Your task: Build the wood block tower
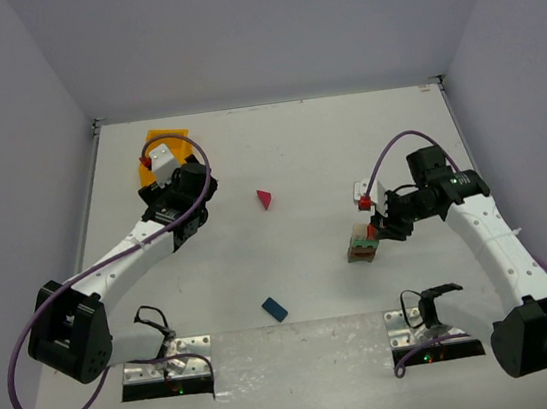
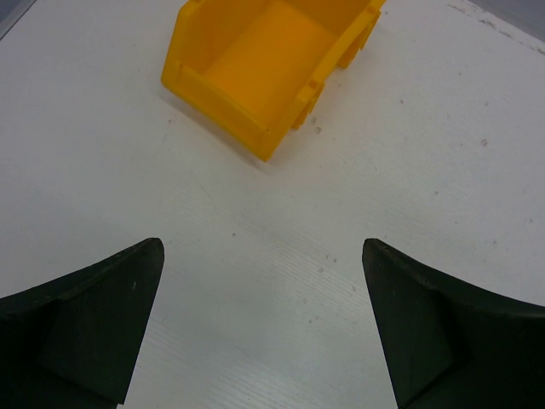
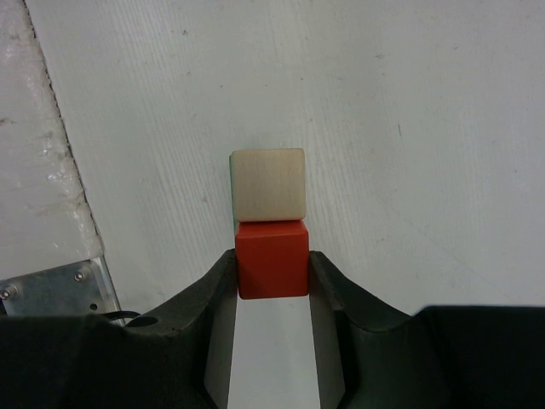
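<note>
The left arm (image 1: 119, 253) is extended away from its base, and the left gripper (image 2: 264, 328) is held wide open. The right arm (image 1: 495, 236) is bent inward, and the right gripper (image 3: 272, 294) is closed on a red block (image 3: 272, 266), gripped on both sides.

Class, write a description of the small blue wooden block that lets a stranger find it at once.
Start at the near edge of the white table, between the left metal base plate and the right one. Just beyond lies the small flat blue wooden block, alone and askew. It is the only blue piece; the magenta triangular wooden prism lies farther back.
</note>
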